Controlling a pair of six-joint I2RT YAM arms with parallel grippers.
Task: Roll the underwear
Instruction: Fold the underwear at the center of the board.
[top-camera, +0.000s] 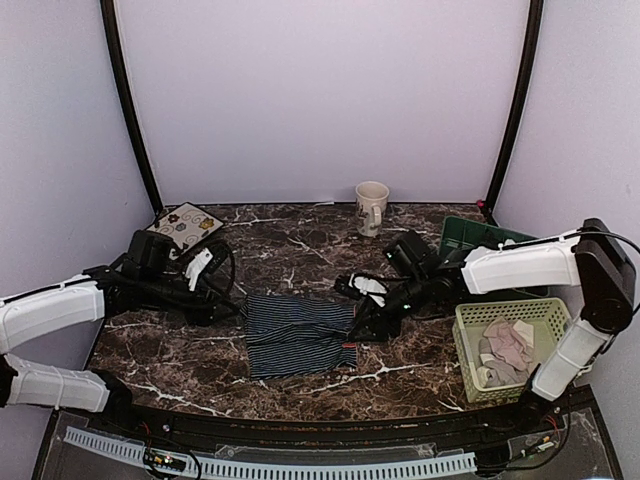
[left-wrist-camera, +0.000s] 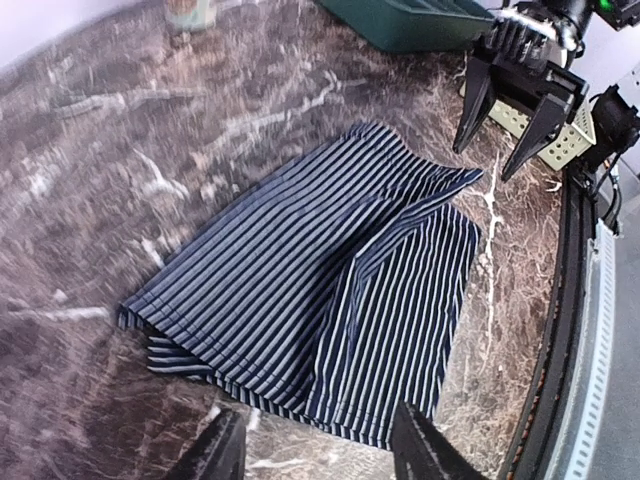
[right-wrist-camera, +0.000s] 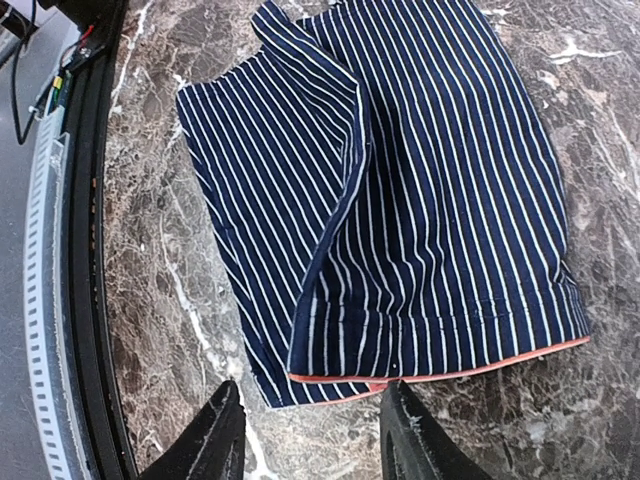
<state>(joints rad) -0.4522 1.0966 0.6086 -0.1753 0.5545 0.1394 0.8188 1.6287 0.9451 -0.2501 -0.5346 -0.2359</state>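
Left gripper (left-wrist-camera: 315, 450) and right gripper (right-wrist-camera: 310, 435) both half-parted, empty, flanking the striped navy underwear (top-camera: 298, 335) lying folded at overhead frame centre; to roll well, likely pinch its orange-trimmed hem (right-wrist-camera: 440, 372) squarely, low in the right wrist view, keeping turns tight.

We count two underwear, one striped (top-camera: 297, 335), one pink (top-camera: 503, 347); two baskets, one pale (top-camera: 510, 308), one green (top-camera: 470, 238); one mug (top-camera: 372, 206); one card (top-camera: 185, 225); two grippers, left (left-wrist-camera: 320, 450) and right (right-wrist-camera: 310, 440).
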